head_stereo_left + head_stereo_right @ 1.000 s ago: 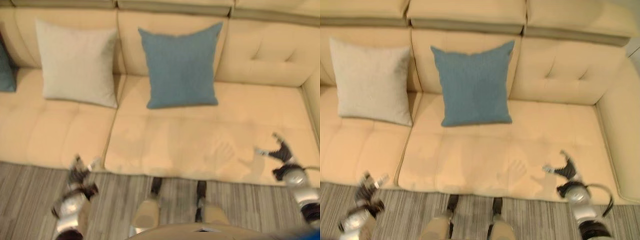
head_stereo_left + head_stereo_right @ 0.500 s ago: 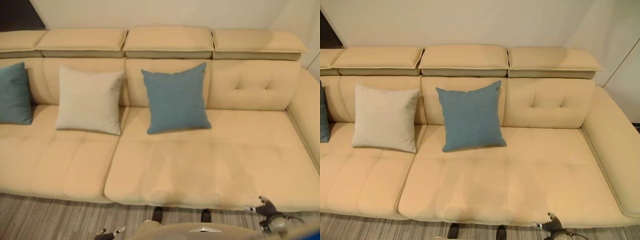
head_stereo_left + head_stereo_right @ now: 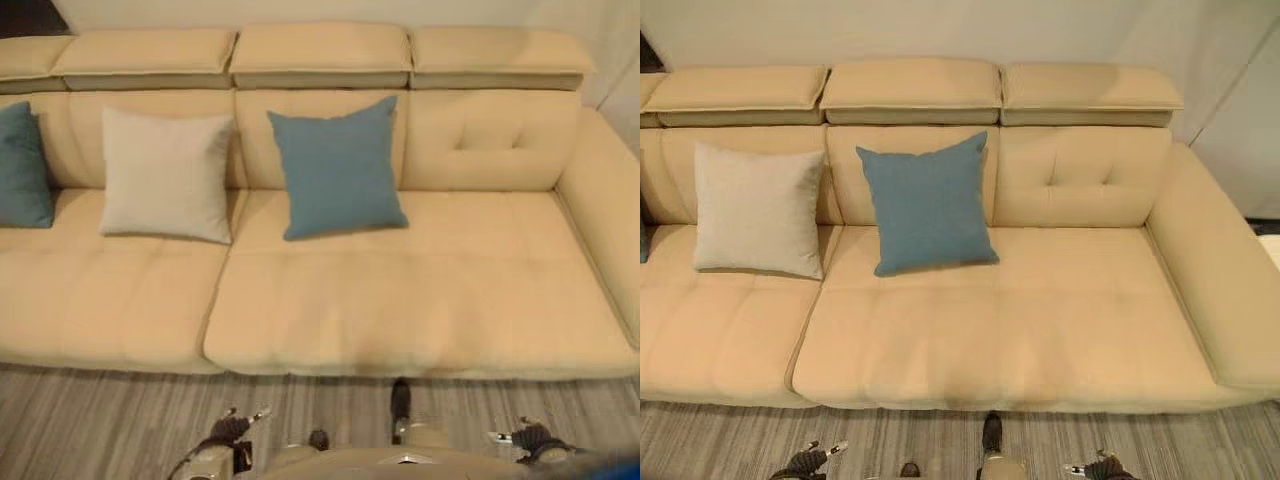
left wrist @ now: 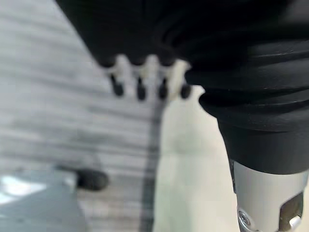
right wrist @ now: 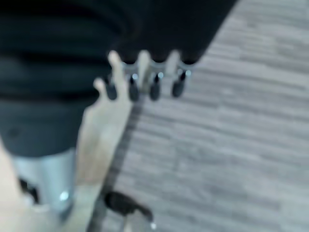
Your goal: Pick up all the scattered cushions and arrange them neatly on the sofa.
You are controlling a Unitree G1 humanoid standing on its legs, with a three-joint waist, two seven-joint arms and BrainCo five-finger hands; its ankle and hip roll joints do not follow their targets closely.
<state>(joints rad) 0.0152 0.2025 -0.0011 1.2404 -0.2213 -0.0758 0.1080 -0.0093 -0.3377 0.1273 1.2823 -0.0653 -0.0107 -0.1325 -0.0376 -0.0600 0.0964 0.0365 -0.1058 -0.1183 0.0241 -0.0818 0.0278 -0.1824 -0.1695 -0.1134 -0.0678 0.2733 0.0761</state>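
Against the back of the cream sofa (image 3: 1040,330), three cushions are leaning upright in a row. Farthest toward the sofa's left end, a teal cushion (image 3: 20,165) is sitting partly cut off by the picture's edge; next to it, a little apart, a beige cushion (image 3: 758,211) is resting on the left seat section. Beside that one — just across the seam between the two seat sections — a second blue cushion (image 3: 927,204) is propped slightly tilted against the backrest. To the right of it the sofa's seat is lying bare as far as the armrest.

In front of the sofa, over the grey striped floor (image 3: 890,440), both hands are hanging low and holding nothing. Near the sofa's front edge the left hand (image 3: 232,428) is showing straight, loosely spread fingers (image 4: 140,89), and the right hand (image 3: 1102,465) — also just off the front edge — is keeping its fingers (image 5: 155,87) extended and relaxed, touching no cushion.
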